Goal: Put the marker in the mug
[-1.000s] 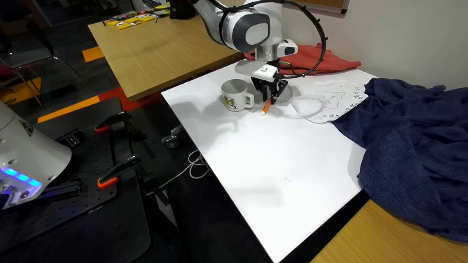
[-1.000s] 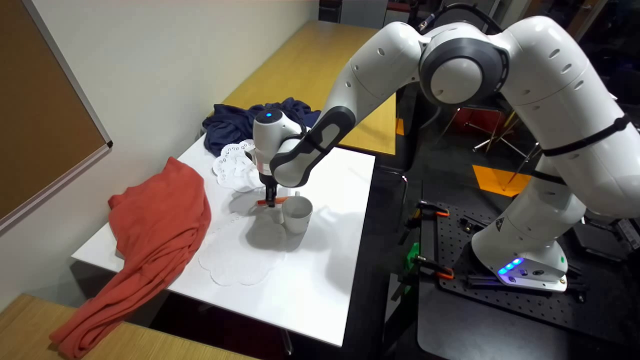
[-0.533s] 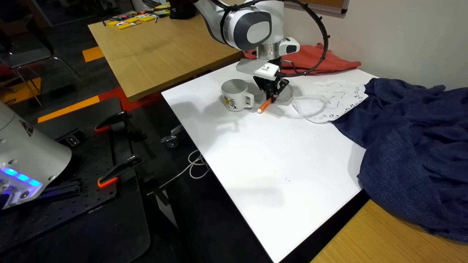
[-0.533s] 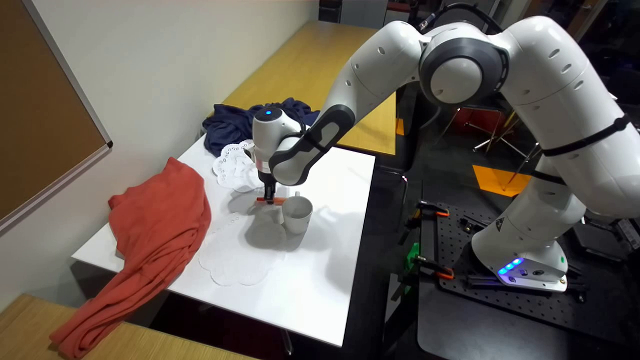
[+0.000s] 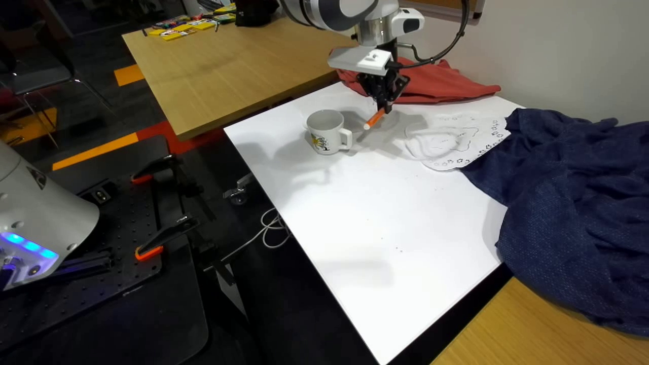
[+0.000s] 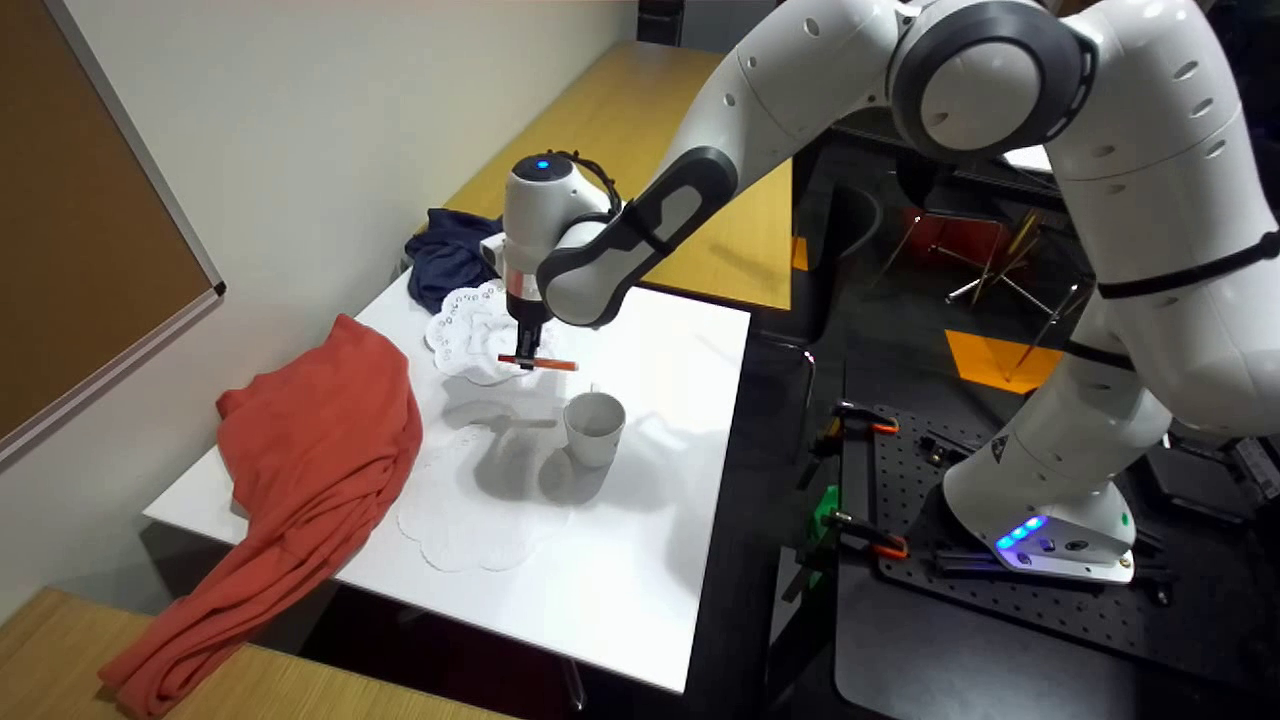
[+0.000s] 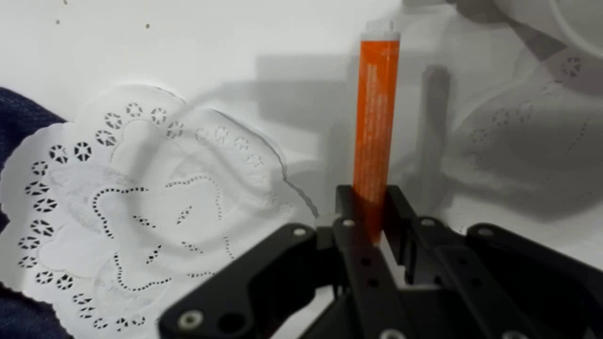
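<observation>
Between the fingers (image 7: 399, 212): orange marker (image 7: 377, 117), clamped; pale lengthwise print illegible.
Beside the fingers, apart: white mug (image 5: 327, 134); yellow-and-black print too small to read.

In an exterior view, the mug (image 5: 324, 136) stands on the table (image 5: 365, 213). To the right of it, above the table, the marker (image 5: 374, 119) is in the gripper (image 5: 385, 108). Farther right lies a doily (image 5: 464, 143), and beside it a cloth (image 5: 573, 218).

Print on the marker (image 7: 375, 127) and mug (image 5: 326, 133) is unreadable.
</observation>
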Action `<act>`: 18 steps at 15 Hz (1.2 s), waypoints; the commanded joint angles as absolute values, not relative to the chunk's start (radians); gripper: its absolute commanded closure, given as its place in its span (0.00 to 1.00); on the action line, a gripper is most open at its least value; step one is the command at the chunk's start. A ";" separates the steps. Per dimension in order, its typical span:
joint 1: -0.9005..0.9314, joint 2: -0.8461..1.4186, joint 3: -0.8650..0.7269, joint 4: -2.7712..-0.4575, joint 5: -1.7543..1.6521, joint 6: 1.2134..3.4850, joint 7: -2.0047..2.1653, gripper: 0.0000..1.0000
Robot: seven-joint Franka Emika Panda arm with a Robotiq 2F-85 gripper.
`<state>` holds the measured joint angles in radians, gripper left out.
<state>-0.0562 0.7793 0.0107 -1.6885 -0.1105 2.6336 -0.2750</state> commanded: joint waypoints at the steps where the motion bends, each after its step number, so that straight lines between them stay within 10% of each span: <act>1: -0.063 0.610 0.018 -1.867 -0.115 2.652 -0.263 0.95; 14: -0.078 0.220 -0.008 -2.261 -0.109 2.641 -0.234 0.95; 15: -0.079 0.301 0.002 -2.176 -0.108 2.631 -0.269 0.81; 18: -0.078 0.254 -0.006 -2.226 -0.108 2.631 -0.256 0.81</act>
<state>-0.0834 0.2543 -0.0011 -2.2281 -0.1101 2.6343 -0.2549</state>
